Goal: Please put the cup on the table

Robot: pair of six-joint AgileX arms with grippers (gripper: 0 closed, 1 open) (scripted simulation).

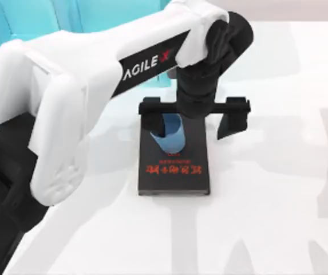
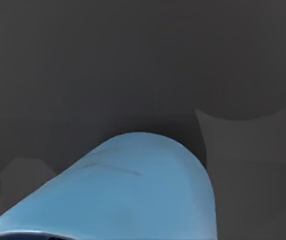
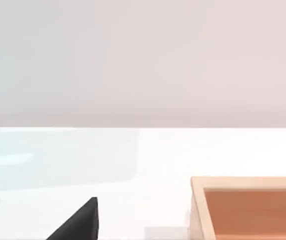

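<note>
The light-blue cup (image 1: 169, 136) rests on a black book (image 1: 175, 180) with red lettering, near the middle of the white table (image 1: 267, 229). My left gripper (image 1: 189, 129) hangs over the book's far end, open wide. Its left finger (image 1: 150, 117) reaches into the cup's mouth, so only the cup's right wall is between the fingers, well apart from the right finger (image 1: 231, 123). In the left wrist view the cup (image 2: 133, 195) looms close against the dark book (image 2: 133, 60). From off to the side, my right arm's wrist camera looks across the table (image 3: 133, 165).
A turquoise shelf unit (image 1: 15, 17) stands at the back left, behind my left arm. A wooden box (image 3: 252, 210) sits on the table in the right wrist view, with a black wedge (image 3: 80, 222) at that picture's edge.
</note>
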